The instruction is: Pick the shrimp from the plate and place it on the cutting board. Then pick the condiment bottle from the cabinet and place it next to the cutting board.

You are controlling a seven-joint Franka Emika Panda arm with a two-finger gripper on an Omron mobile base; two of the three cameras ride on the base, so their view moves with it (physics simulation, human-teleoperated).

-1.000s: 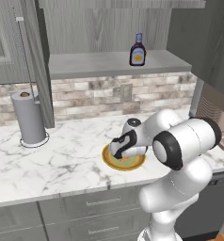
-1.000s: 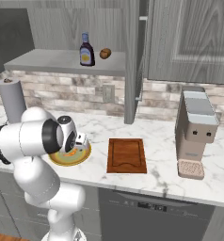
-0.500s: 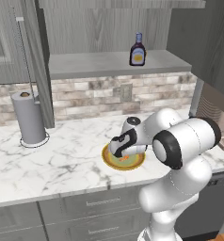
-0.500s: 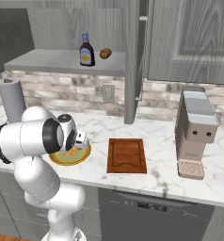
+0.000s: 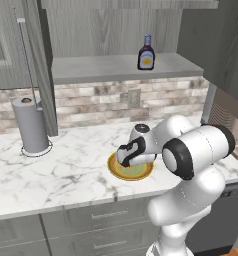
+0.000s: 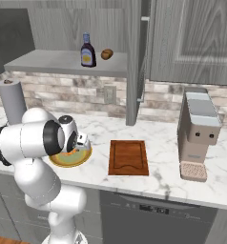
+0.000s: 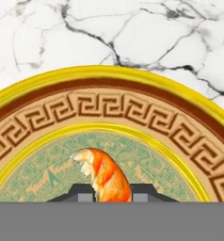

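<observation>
The small curled orange shrimp (image 7: 104, 175) lies on the pale green centre of the plate (image 7: 109, 75), and my gripper (image 7: 112, 193) is shut on it, one dark fingertip pressed against each side. From the base cameras the gripper (image 5: 125, 161) (image 6: 79, 145) reaches down onto the yellow-rimmed plate (image 5: 136, 173) (image 6: 63, 162) on the marble counter. To the plate's right lies the bare reddish-brown cutting board (image 6: 128, 157). On the grey shelf of the open cabinet (image 5: 106, 67) (image 6: 53, 62) stands the dark condiment bottle (image 5: 146, 52) (image 6: 88, 50).
A brown rounded lump (image 6: 107, 54) sits on the shelf beside the bottle. A paper towel roll (image 5: 31, 125) (image 6: 11, 100) stands at the counter's left. A coffee machine (image 6: 199, 133) stands right of the board. The open cabinet door (image 5: 38, 65) hangs above the counter.
The jaws have closed from wide open onto the shrimp. The arm and the plate have stayed where they were.
</observation>
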